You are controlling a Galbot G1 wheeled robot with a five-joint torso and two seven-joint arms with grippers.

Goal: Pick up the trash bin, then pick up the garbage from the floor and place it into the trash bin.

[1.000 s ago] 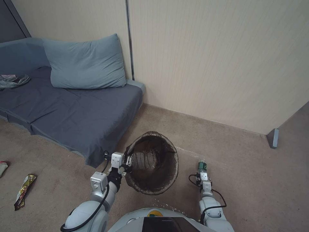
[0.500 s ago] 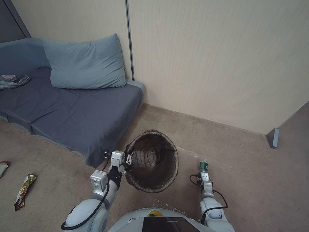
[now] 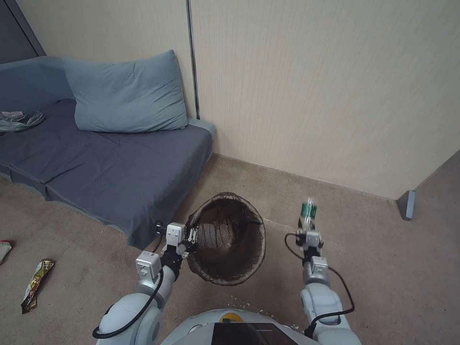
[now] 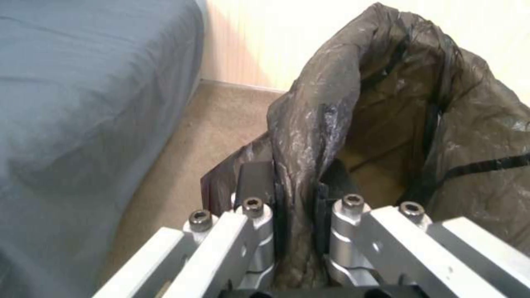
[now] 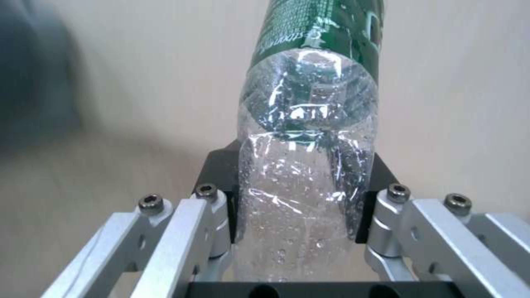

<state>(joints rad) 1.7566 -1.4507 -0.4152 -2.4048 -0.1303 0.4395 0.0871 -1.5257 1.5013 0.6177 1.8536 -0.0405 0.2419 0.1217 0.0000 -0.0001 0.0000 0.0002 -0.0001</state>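
Note:
The trash bin (image 3: 229,239), lined with a dark brown bag, hangs off the carpet with its mouth tilted toward me. My left gripper (image 3: 190,238) is shut on its near-left rim; the left wrist view shows the bag-covered rim (image 4: 301,165) pinched between the fingers. My right gripper (image 3: 308,229) is shut on a clear bottle (image 3: 307,212) with a green label, held up right of the bin. In the right wrist view the bottle (image 5: 309,136) stands between the pads. A gold-yellow snack wrapper (image 3: 36,283) and a red-and-white scrap (image 3: 4,249) lie on the floor at far left.
A grey-blue sofa bed (image 3: 96,167) with a pillow (image 3: 125,95) stands left of the bin, with a grey plastic bag (image 3: 17,120) on it. Beige wall panels (image 3: 326,96) run behind. A grey bracket (image 3: 406,205) sits at the wall corner on the right. Open carpet lies right and front.
My right gripper has lifted the bottle upward and forward, higher beside the bin. The left gripper and bin have stayed almost still.

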